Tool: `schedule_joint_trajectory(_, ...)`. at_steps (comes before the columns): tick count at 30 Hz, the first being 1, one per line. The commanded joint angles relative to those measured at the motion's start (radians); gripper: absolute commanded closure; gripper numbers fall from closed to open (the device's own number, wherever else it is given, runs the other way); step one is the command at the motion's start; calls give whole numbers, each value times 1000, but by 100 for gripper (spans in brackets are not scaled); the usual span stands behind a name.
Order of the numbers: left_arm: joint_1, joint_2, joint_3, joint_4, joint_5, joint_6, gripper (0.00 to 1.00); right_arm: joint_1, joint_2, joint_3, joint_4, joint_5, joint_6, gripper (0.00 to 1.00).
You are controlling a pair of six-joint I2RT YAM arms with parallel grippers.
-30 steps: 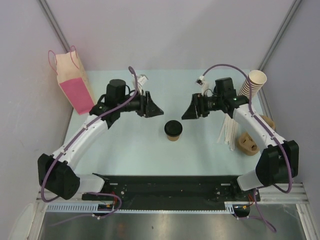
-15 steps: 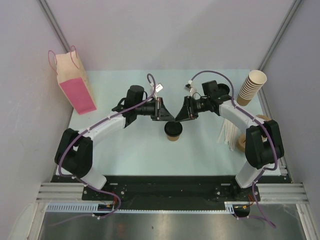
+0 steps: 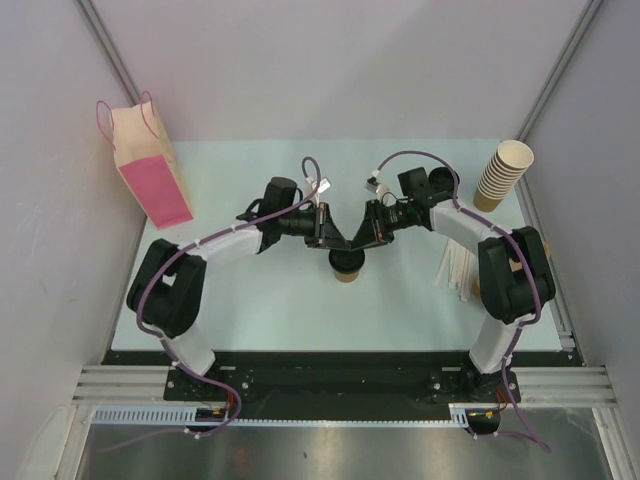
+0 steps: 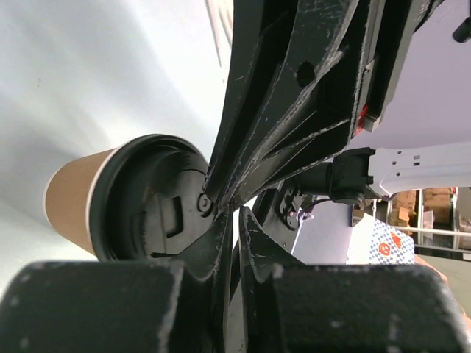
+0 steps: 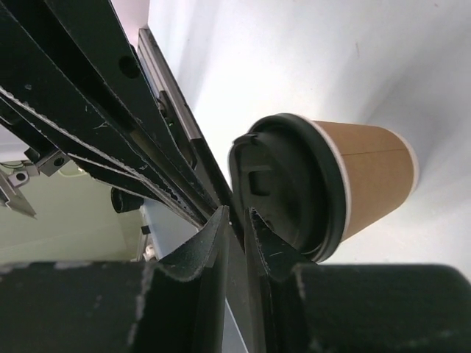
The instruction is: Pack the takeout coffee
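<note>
- Presently the chief hazard is arm against arm. The left gripper (image 4: 235, 224) and the right gripper (image 5: 237, 220) meet tip to tip, and each wrist view shows the other arm's fingers crossing close in front of its own. Any further advance by either arm would likely lock or scrape them together.
- Second hazard: tipping. The takeout coffee (image 3: 345, 266) stands upright on the table (image 3: 250, 300) just beside both sets of fingertips. A sideways push at the height of the black lid (image 4: 151, 198), high on a light cup, could topple it or slide it away.
- Third hazard: a failed grasp. Both grippers have their jaws drawn nearly together with only a thin slit between, and nothing is held in either. As they stand, neither could pass around the cup body; they would have to open and come lower first.
- Fourth hazard: the lid. Pressure on its rim rather than on the paper wall could spring it loose.
- Position, left gripper: the cup lies outside the jaws, just off one side of the fingertips, with the lid facing the fingers. The lid rim sits so close to the outer finger that contact cannot be ruled out or confirmed.
- Position, right gripper: the same on the opposite side, with the cup outside the jaws and the lid rim just beside the fingertip.
- From above, both tips sit at the far edge of the lid, with the cup on the near side of them.
- The pink paper bag (image 3: 150, 170) stands well apart, out beyond the left arm.
</note>
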Motion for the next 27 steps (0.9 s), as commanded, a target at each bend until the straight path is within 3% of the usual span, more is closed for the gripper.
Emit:
schedule_joint_trajectory(1,3,38,7,17,32,8,90,-18,41,0,-5,-25,-40,82)
schedule_joint_trajectory(27,52,201,-108,84,32,-39,100,-35,136,-7,-72,56,-132,86)
